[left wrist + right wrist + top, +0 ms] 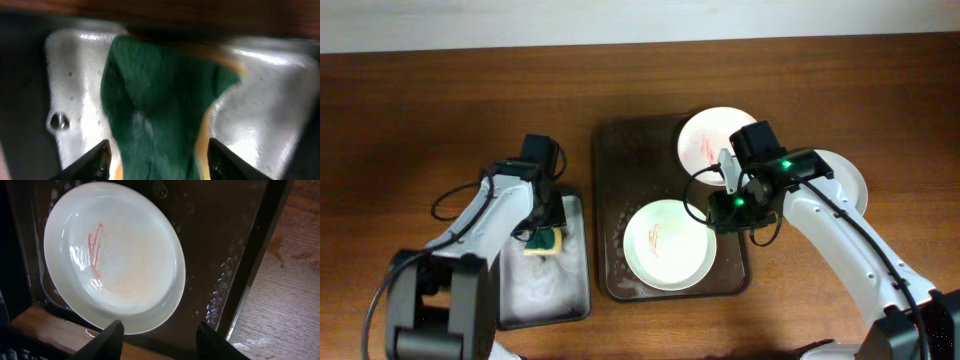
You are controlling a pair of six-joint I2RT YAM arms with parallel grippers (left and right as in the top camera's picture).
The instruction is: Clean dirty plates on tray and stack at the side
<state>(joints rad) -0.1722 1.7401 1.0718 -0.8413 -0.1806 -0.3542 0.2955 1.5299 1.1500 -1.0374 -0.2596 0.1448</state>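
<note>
Left gripper (157,150): jaws astride sponge (155,90) in black tray (550,300); grip unclear. Right gripper (159,329): jaws wide apart, empty, over smeared pink plate (115,255) on brown tray (220,245).

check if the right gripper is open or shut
Open: in the right wrist view the right gripper shows fingers wide apart, nothing clamped, over the plate rim.

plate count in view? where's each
3. Pale green plate on the tray, near side; pinkish-white plate at its far right corner; white plate off-tray on the table, partly under the right arm.
</note>
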